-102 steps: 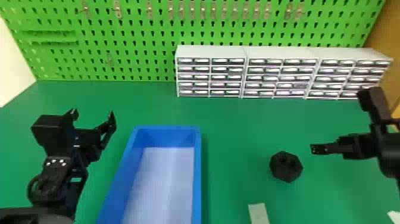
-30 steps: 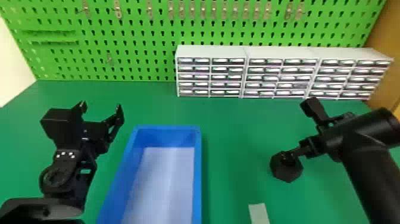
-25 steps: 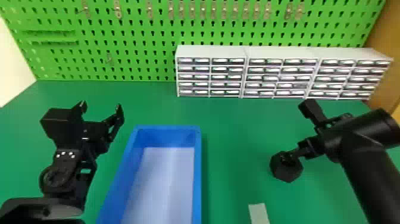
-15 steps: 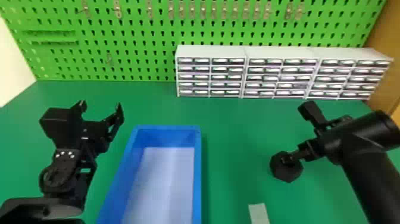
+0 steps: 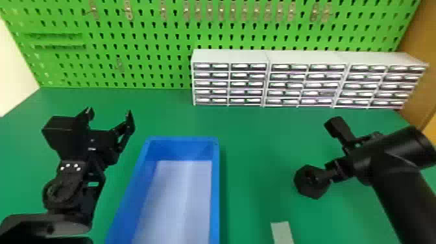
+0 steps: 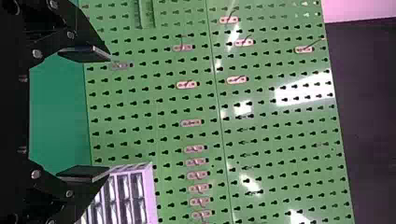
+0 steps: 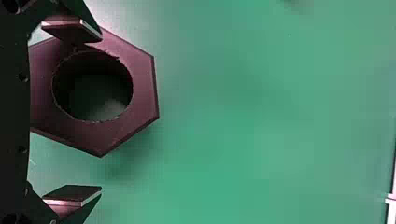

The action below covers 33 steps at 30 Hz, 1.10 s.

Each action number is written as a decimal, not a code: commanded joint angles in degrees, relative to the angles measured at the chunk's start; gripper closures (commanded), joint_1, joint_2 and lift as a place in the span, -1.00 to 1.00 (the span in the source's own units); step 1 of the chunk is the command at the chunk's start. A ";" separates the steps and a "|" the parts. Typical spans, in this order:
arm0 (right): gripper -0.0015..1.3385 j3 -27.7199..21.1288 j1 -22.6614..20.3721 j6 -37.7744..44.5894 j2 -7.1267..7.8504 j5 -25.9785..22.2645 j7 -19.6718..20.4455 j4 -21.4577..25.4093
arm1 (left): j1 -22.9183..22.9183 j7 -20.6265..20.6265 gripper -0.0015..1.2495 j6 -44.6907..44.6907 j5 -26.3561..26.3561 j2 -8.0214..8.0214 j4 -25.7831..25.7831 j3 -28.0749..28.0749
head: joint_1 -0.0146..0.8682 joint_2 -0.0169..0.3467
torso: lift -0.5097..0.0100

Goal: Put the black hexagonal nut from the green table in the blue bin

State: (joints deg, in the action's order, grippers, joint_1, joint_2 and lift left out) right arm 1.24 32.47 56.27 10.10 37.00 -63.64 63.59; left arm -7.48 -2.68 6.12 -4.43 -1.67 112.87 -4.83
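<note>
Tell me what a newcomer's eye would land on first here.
Probably the blue bin, standing left of centre on the green table. Next, the bright green pegboard behind it, with white drawer units along its foot toward the right. Then the black hexagonal nut, right of the bin, with the right pincer open at it.

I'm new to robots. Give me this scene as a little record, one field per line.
nut: black, hexagonal, on the table, right of the bin
right gripper: open, one finger over the nut; touching or not, cannot tell
left gripper: open, left of the bin
bin: blue, between the grippers
back: white drawers, green pegboard
</note>
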 commanded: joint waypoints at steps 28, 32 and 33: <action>-0.78 -0.01 1.10 0.33 0.62 0.17 0.00 -1.01 | -0.26 -0.04 -0.36 -0.49 0.22 -0.09 -0.19 -0.35 | 0.52 -0.59 | 0.59; -0.78 0.08 1.63 0.42 0.71 0.26 -0.09 -1.01 | -0.26 -0.04 -0.36 -0.49 0.22 -0.27 -0.19 -0.35 | 0.52 -0.59 | 0.59; -0.78 0.08 1.72 0.51 0.71 0.35 -0.09 -1.01 | -0.26 -0.04 -0.36 -0.49 0.22 -0.27 -0.19 -0.35 | 0.52 -0.59 | 0.59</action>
State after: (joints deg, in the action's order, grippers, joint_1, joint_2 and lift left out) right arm 1.25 33.72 56.61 10.70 37.18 -63.71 62.58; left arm -7.73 -2.72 5.62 -4.22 -1.79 112.67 -5.18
